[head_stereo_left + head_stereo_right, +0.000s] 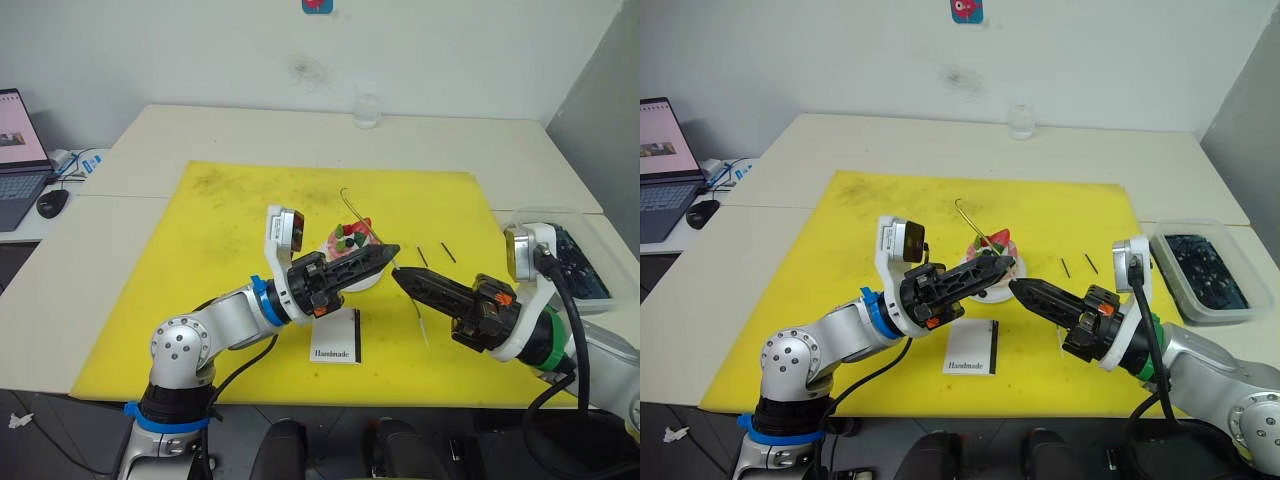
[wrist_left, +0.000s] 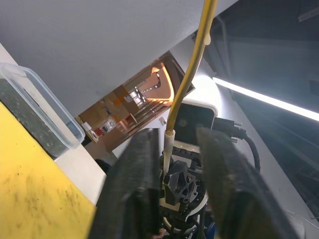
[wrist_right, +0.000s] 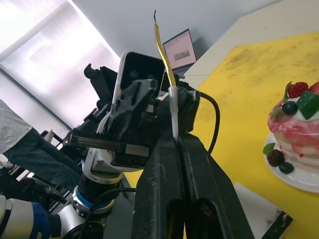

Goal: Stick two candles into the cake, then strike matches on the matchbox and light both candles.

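Evidently light, whippy and easily bent, the candle [image 3: 172, 107] is standing pinched at its pale base between the right gripper's [image 3: 175, 141] clenched jaws, while the left gripper's [image 2: 172, 144] jaws are hanging released around it, at six o'clock of the cake [image 1: 348, 252].

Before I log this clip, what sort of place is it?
Probably an office or lab used as a robot test bench: pale tables pushed together under a yellow mat, a laptop and mouse nearby, bare white wall behind.

A yellow candle [image 2: 192, 74] rises between the left end effector's [image 2: 179, 164] parted black fingers [image 2: 137, 189].
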Motion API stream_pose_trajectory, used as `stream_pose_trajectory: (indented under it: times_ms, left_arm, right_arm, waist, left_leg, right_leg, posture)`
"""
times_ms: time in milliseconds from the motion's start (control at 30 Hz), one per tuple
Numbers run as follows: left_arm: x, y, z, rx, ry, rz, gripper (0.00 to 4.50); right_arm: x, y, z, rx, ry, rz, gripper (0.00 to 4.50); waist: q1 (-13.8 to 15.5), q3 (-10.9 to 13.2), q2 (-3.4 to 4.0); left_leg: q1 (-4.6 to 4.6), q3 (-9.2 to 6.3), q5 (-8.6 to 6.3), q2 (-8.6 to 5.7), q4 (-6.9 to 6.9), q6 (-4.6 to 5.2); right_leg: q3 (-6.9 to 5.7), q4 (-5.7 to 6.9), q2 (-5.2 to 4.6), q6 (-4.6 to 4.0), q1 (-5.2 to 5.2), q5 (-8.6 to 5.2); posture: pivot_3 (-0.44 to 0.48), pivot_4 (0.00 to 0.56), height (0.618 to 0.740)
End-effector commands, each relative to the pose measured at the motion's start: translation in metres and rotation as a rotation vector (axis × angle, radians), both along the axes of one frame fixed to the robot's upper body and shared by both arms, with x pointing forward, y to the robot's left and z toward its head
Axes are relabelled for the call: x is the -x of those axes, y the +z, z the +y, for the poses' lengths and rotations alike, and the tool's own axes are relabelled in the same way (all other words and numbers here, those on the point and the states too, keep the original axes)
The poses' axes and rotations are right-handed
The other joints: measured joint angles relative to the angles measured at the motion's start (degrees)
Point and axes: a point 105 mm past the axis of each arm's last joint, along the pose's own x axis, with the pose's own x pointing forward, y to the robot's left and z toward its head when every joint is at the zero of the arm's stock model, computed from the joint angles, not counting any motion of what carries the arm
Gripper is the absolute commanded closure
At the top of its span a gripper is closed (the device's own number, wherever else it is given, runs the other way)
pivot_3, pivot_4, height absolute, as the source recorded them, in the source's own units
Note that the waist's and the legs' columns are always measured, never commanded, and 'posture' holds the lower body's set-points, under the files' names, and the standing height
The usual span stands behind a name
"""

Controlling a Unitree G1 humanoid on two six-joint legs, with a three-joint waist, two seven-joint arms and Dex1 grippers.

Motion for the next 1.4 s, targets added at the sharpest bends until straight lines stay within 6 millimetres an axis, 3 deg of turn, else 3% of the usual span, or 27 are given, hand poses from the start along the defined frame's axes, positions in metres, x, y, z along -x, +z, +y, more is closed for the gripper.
stream_pose_trajectory:
  times_ms: [33, 300, 333, 400, 567, 633, 733, 767, 933, 1400]
  left_arm:
    - [0.007, 0.003, -0.004, 0.015, -0.039, -0.025, 4.44]
    - [0.006, 0.002, -0.003, -0.047, 0.015, -0.1, 4.47]
    - [0.002, 0.005, -0.002, -0.068, 0.048, -0.137, 4.49]
    - [-0.01, 0.012, 0.003, -0.109, 0.144, -0.217, 4.5]
    - [-0.038, 0.032, 0.023, -0.249, 0.357, -0.456, 4.5]
    - [-0.044, 0.032, 0.03, -0.309, 0.389, -0.529, 4.5]
    - [-0.068, 0.024, 0.056, -0.477, 0.487, -0.656, 4.5]
    - [-0.074, 0.02, 0.062, -0.523, 0.497, -0.689, 4.5]
    - [-0.091, 0.008, 0.072, -0.564, 0.524, -0.727, 4.5]
    - [-0.1, -0.02, 0.05, -0.553, 0.444, -0.706, 4.5]
  right_arm:
    - [0.003, 0.009, 0.002, -0.021, 0.009, -0.034, 4.5]
    - [0.004, 0.005, 0.004, 0.009, 0.035, -0.023, 4.5]
    - [0.005, 0.004, 0.004, 0.036, 0.04, -0.041, 4.31]
    - [0.003, 0.002, 0.003, 0.117, 0.033, -0.099, 3.84]
    - [-0.008, -0.008, -0.001, 0.383, 0.014, -0.287, 2.06]
    - [-0.012, -0.01, -0.001, 0.446, 0.016, -0.338, 1.31]
    - [-0.02, -0.008, 0.003, 0.518, 0.018, -0.404, 0.19]
    - [-0.022, -0.009, 0.004, 0.543, 0.02, -0.415, 0.03]
    - [-0.03, -0.008, 0.012, 0.56, 0.013, -0.448, 0.03]
    - [-0.036, -0.028, 0.018, 0.644, -0.025, -0.442, 0.03]
  waist:
    - [0.0, 0.0, 0.0]
    - [0.0, 0.0, 0.0]
    - [0.0, 0.0, 0.0]
    - [0.0, 0.0, 0.0]
    - [0.02, 0.01, -0.01]
    - [-0.02, 0.01, -0.01]
    - [-0.08, 0.02, 0.0]
    - [-0.07, 0.03, 0.02]
    - [0.17, 0.04, 0.01]
    - [0.09, 0.04, 0.0]
  left_leg:
    - [0.0, 0.0, 0.0, 0.0, 0.0, 0.0]
    - [-0.01, 0.0, 0.0, 0.0, -0.01, 0.0]
    - [-0.01, 0.0, 0.0, 0.0, -0.01, 0.0]
    - [-0.02, 0.0, 0.0, -0.01, -0.01, 0.0]
    - [-0.01, 0.02, 0.0, -0.06, -0.02, 0.0]
    - [-0.02, 0.04, 0.0, -0.07, -0.04, -0.01]
    - [-0.05, 0.04, -0.01, -0.04, -0.12, -0.02]
    - [-0.05, 0.05, -0.01, -0.02, -0.14, -0.02]
    - [-0.22, 0.03, -0.01, 0.09, -0.17, -0.02]
    - [-0.58, 0.01, -0.01, 0.06, -0.04, 0.0]
  right_leg:
    - [0.0, 0.0, 0.0, 0.0, 0.0, 0.0]
    - [0.0, -0.02, 0.0, -0.01, -0.01, 0.0]
    - [0.0, -0.03, 0.0, -0.01, -0.01, 0.0]
    - [0.0, -0.03, 0.0, -0.01, -0.02, -0.01]
    - [0.01, -0.04, 0.02, -0.05, -0.03, -0.02]
    - [0.02, -0.06, 0.07, -0.06, -0.07, -0.03]
    - [0.0, -0.1, 0.12, -0.17, -0.11, -0.1]
    - [0.0, -0.1, 0.15, -0.17, -0.14, -0.1]
    - [-0.13, -0.13, 0.13, -0.25, -0.21, -0.14]
    - [-0.2, -0.14, -0.17, 0.05, -0.39, -0.1]
  posture:
    - [0.0, 0.15, 0.74]
    - [0.0, 0.15, 0.74]
    - [0.0, 0.15, 0.74]
    - [0.0, 0.15, 0.74]
    - [0.0, 0.15, 0.74]
    - [0.0, 0.15, 0.74]
    - [0.0, 0.15, 0.74]
    - [0.0, 0.15, 0.74]
    - [0.0, 0.15, 0.74]
    - [0.0, 0.15, 0.74]
